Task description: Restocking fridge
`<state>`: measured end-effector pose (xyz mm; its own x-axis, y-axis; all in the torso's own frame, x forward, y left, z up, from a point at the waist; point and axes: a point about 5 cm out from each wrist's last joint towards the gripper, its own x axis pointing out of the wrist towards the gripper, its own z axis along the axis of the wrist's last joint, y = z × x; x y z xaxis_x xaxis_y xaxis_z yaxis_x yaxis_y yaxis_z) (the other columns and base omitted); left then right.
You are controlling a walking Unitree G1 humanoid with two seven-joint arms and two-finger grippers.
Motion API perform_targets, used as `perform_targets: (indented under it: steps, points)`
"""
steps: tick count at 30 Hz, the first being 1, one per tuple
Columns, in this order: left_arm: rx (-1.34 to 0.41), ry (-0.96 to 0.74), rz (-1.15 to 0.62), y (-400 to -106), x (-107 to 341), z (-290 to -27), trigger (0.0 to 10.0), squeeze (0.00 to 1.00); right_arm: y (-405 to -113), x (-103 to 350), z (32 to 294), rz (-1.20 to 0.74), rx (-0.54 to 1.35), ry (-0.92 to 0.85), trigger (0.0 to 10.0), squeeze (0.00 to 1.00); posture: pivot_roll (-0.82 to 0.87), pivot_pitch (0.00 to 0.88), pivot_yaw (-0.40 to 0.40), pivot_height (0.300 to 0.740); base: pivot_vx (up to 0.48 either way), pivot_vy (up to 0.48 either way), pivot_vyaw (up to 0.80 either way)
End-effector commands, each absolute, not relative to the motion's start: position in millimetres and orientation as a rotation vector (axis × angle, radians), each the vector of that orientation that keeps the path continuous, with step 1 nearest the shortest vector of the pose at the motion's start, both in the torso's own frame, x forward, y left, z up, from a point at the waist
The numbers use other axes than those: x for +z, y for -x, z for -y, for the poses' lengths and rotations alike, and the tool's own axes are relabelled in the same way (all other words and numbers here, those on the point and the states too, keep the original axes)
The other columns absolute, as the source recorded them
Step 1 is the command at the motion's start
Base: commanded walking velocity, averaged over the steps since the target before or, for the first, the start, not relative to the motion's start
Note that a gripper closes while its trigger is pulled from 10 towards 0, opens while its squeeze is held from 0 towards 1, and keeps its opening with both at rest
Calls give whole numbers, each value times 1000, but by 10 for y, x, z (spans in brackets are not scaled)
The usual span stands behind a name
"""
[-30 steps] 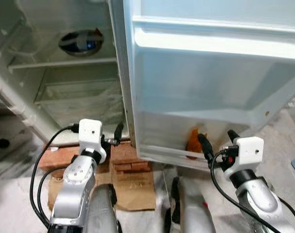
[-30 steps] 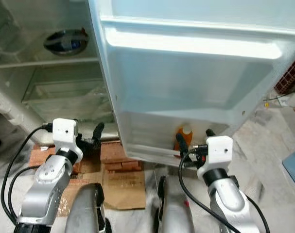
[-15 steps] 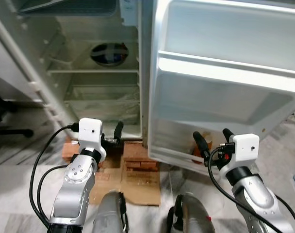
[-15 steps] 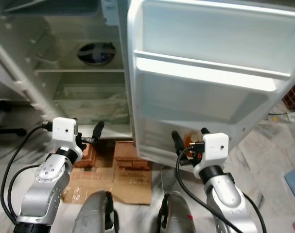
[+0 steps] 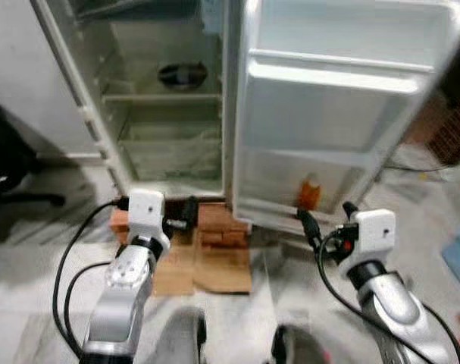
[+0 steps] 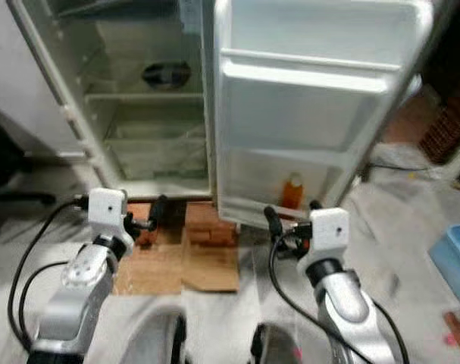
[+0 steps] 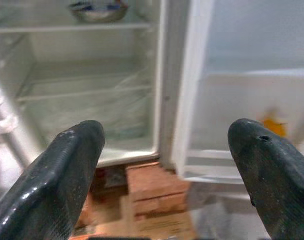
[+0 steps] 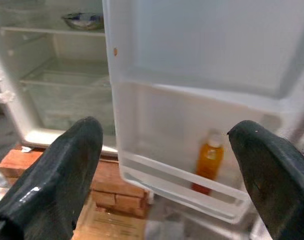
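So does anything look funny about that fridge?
Yes. The fridge stands on stacked bricks over flattened cardboard, not on the floor. It is nearly bare: one bowl and one orange bottle.

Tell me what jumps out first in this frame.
The open fridge door, swung wide, with one orange bottle standing alone in its lowest shelf. Inside the fridge, a bowl sits on a shelf above the drawer. Both the left gripper and the right gripper are open and hold nothing.
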<state>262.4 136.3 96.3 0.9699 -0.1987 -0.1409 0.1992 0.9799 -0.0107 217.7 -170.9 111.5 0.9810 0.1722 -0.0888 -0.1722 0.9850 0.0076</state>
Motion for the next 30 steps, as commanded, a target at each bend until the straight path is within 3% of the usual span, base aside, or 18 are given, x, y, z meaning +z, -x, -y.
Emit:
perform_targets:
  steps: [1,16,24,28,30]
  points:
    - [-207,-5,-115,-2656,1020,-1366,10000,0,-2200,1163,1738,-70,162,14,10000,0,1,30,16,735,0,0,0]
    - [-203,-10,-82,-2701,1050,-1386,10000,0,-2313,1171,1582,-69,234,-34,10000,0,11,13,34,740,0,0,0]
    - [-219,24,-102,-2647,947,-1355,10000,0,-2264,981,1741,-200,191,-113,10000,0,-16,0,37,740,0,0,0]
    - [-217,43,-103,-2658,932,-1351,10000,0,-2337,960,1754,-224,149,-244,10000,0,-15,0,37,740,0,0,0]
    - [-229,48,-90,-2678,963,-1337,10000,0,-2338,948,1761,-247,160,-190,10000,0,-12,0,38,740,146,0,0]
